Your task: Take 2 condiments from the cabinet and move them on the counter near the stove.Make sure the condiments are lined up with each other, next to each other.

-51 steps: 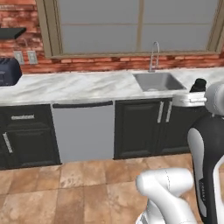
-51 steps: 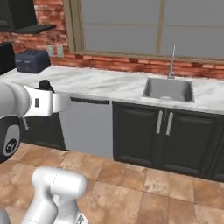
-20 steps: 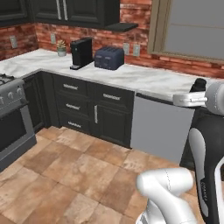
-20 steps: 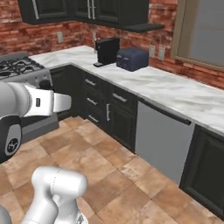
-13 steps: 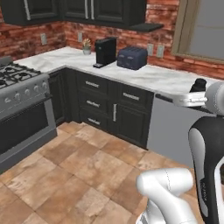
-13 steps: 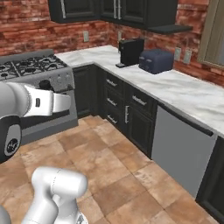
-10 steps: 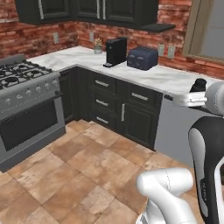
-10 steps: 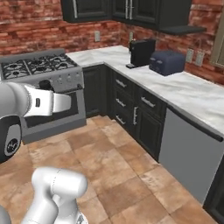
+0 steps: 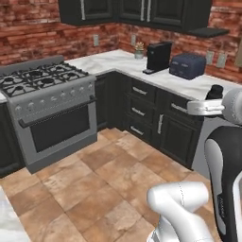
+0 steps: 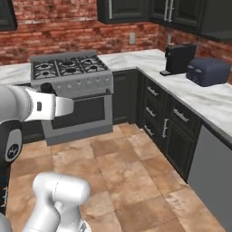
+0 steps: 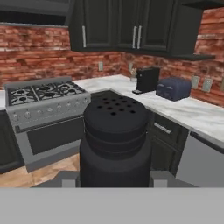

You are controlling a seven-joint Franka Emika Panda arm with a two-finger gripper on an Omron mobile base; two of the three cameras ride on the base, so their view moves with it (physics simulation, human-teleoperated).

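My gripper (image 11: pixel 114 178) is shut on a condiment (image 11: pixel 114 140), a black shaker bottle with a holed, rounded top that stands upright between the fingers in the hand view. From the base views the bottle's top (image 9: pixel 216 90) (image 10: pixel 46 87) shows above the white hand, held out over the tiled floor. The stove (image 9: pixel 42 90) (image 10: pixel 72 70) (image 11: pixel 43 96) stands ahead to the left, across the floor. White marble counter (image 9: pixel 118 61) (image 10: pixel 213 102) (image 11: pixel 192 111) runs from the stove's right side round the corner. The cabinet is out of view.
A black coffee maker (image 9: pixel 157 56) and a blue toaster (image 9: pixel 187 65) stand on the counter past the corner, with a small plant (image 9: pixel 139 49) behind. Dark wall cupboards (image 11: pixel 131 26) hang shut above. Drawer units (image 9: pixel 142 108) and a steel dishwasher front (image 10: pixel 213 181) line the right side.
The whole picture has swung from the sink wall round to the stove corner, so the base has moved. The condiment stays in the gripper, held the same way.
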